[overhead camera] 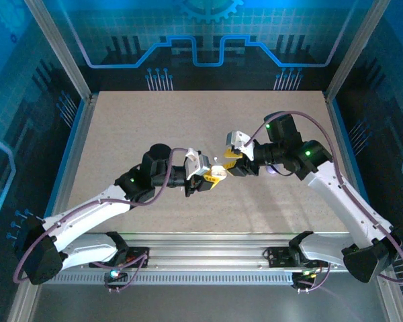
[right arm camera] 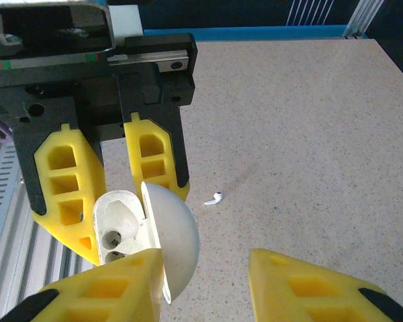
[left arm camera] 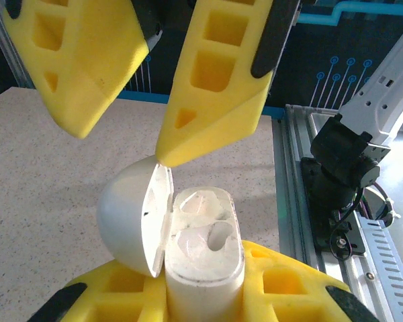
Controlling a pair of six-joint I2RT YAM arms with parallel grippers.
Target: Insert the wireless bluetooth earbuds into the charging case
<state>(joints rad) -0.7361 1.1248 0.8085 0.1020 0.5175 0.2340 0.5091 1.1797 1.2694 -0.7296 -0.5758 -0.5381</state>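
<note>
Left tool (right arm camera: 131, 225) clenches the open charging case (left arm camera: 201, 255); right tool (left arm camera: 121, 142), released beside its lid (left arm camera: 124, 215), should next fetch the earbud (right arm camera: 215, 198) off the worktop (right arm camera: 309, 100).

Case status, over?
Left gripper shut on case, lid open, slots look empty. Right gripper open, fingertip at lid. One earbud loose on table. Nothing blocking.

Top view is lit evenly from above: table (overhead camera: 255, 208) mid-bright, surroundings dim blue, soft diffuse shadows under both arms (overhead camera: 101, 208), and the frame rails bend slightly toward the left and right edges. Left wrist view is bright. The white charging case (left arm camera: 188, 235) is close to clipping on its lid, and the close yellow fingers (left arm camera: 221, 124) are slightly soft. Right wrist view is clean, with a faint shadow streak on the tabletop by the loose earbud (right arm camera: 214, 198) and softer focus at the near edge.
</note>
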